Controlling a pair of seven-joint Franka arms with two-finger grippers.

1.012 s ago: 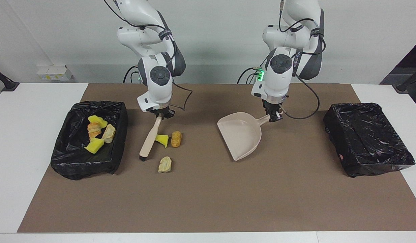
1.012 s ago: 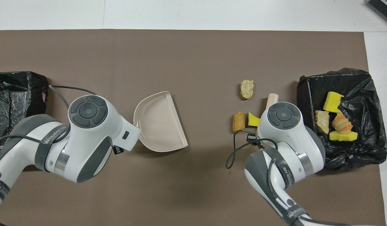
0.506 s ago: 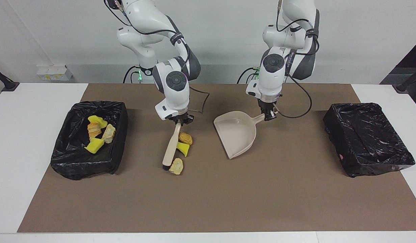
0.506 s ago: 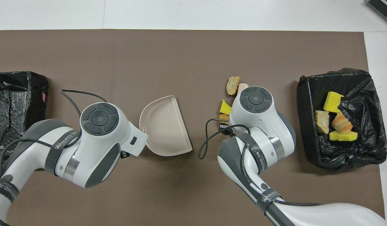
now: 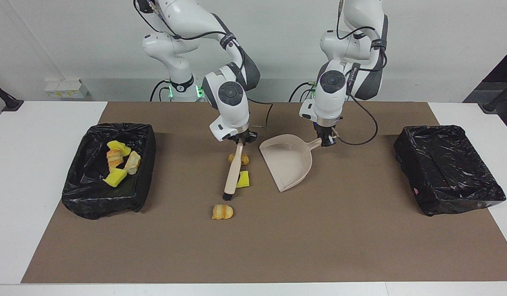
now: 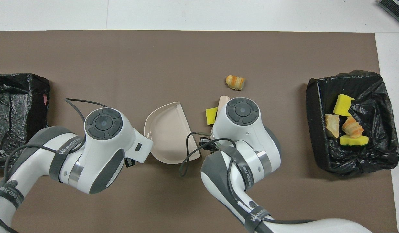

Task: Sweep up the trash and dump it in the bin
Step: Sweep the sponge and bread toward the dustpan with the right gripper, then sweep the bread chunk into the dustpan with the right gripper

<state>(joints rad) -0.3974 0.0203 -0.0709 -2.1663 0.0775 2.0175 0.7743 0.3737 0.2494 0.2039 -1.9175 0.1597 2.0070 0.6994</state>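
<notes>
Four pieces lay in the bin; three waited. My right gripper gripped the brush, my left gripper the dustpan.

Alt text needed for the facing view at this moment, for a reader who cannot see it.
The right gripper holds a brush against loose trash beside the dustpan, which the left gripper holds by its handle. One lump lies past the brush tip. Four pieces sit in the bin at the right arm's end.
</notes>
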